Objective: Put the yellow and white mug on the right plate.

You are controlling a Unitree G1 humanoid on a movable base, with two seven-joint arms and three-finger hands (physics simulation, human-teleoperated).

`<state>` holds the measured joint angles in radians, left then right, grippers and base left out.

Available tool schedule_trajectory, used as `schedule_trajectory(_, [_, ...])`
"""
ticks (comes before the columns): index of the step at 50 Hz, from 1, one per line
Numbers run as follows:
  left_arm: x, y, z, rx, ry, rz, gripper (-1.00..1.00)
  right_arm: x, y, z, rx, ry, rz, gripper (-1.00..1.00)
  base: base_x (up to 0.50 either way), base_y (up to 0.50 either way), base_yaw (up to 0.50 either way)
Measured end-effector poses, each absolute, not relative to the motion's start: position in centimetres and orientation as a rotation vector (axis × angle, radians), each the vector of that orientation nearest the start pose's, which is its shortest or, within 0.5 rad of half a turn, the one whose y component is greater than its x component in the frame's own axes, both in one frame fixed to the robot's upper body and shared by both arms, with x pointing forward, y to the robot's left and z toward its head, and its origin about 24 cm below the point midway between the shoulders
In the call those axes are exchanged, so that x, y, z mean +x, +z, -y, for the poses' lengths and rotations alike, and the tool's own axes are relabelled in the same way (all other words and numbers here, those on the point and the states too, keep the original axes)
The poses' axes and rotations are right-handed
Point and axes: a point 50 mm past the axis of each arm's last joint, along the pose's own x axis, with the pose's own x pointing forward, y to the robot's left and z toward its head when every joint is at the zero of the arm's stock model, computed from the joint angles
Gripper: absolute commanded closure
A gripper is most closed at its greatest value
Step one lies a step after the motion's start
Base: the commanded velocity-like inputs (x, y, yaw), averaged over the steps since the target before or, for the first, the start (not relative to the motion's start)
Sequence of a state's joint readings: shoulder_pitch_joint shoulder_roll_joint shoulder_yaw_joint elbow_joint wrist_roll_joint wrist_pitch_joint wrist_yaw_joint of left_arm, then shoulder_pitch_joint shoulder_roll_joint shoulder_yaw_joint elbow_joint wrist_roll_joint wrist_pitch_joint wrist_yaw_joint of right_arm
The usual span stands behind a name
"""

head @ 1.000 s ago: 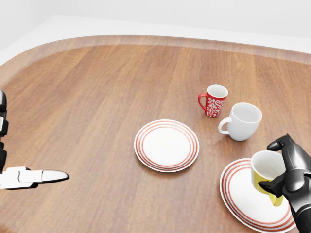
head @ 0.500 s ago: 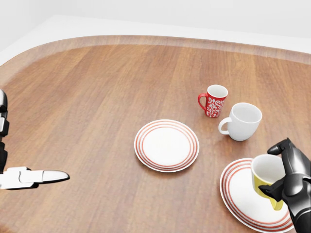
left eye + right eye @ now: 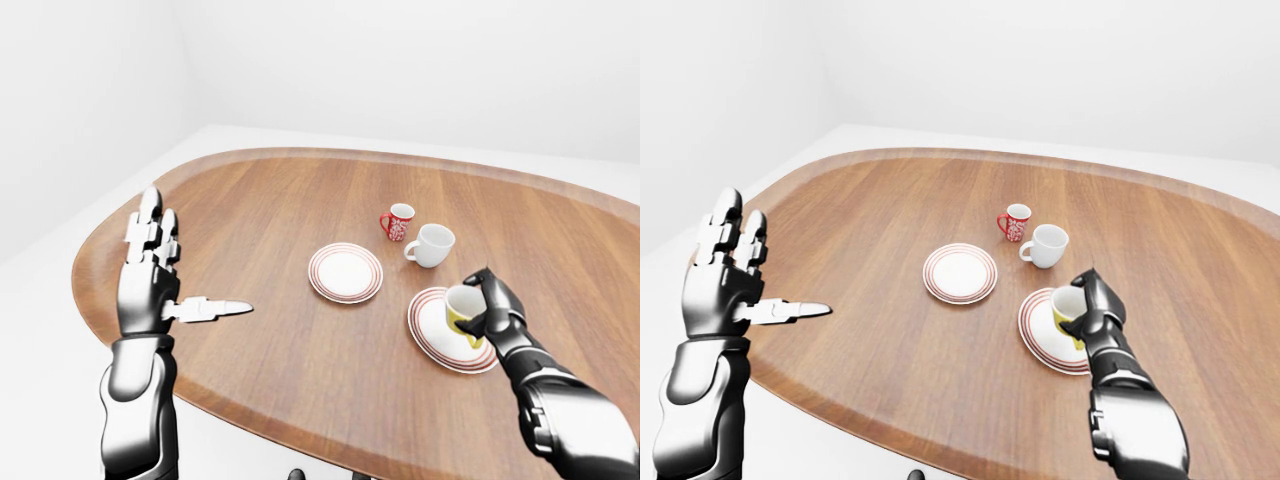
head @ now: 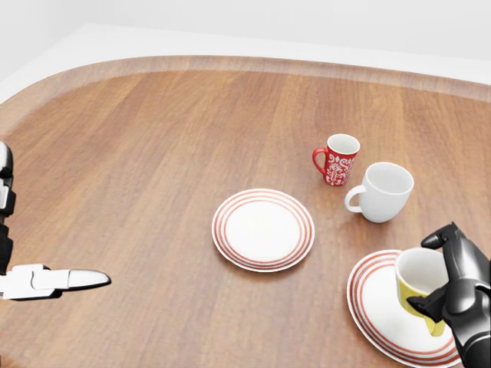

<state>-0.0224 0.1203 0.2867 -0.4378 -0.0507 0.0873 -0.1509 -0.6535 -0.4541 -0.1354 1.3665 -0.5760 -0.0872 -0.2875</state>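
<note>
**Camera arrangement**

Head view: close, steep look down on the table (image 4: 153, 138). Left-eye and right-eye views: farther off, looking across the whole table, both arms included. All three share the plates (image 4: 263, 229) and mugs (image 4: 381, 192).

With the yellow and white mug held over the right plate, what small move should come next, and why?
Probably a short lowering until the mug's base meets the plate, then opening the fingers. The right hand is closed round the yellow and white mug, which sits over the red-ringed white plate on the right. Whether the base already touches the plate cannot be told. The left hand is open, away from it.
</note>
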Motion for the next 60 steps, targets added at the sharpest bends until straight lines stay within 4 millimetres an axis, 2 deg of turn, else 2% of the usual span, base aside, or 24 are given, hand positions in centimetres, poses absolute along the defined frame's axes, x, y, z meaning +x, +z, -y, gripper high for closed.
schedule_trajectory(23, [23.36,14.63,-21.64,0.145,0.091,0.377,-1.00,30.52,-0.57,30.58,-0.885,-0.347,-0.549,1.00,0.00,0.00,0.00])
schedule_trajectory(24, [23.36,14.63,-21.64,0.145,0.091,0.377,-1.00,30.52,-0.58,30.57,-0.884,-0.346,-0.550,-0.39,0.00,0.00,0.00])
schedule_trajectory(25, [23.36,14.62,-21.63,0.145,0.091,0.377,-1.00,30.52,-0.58,30.57,-0.883,-0.347,-0.550,-1.00,0.00,0.00,0.00])
schedule_trajectory(29, [23.38,14.57,-21.63,0.145,0.091,0.374,-1.00,30.55,-0.56,30.55,-0.881,-0.347,-0.549,-1.00,0.00,0.00,0.00])
schedule_trajectory(32, [23.38,14.55,-21.63,0.145,0.091,0.373,-1.00,31.17,0.16,30.46,-0.876,-0.353,-0.523,-1.00,0.00,0.00,0.00])
schedule_trajectory(60, [23.35,14.59,-21.54,0.145,0.089,0.376,-1.00,30.66,-0.34,30.67,-0.860,-0.358,-0.543,-1.00,0.00,0.00,0.00])
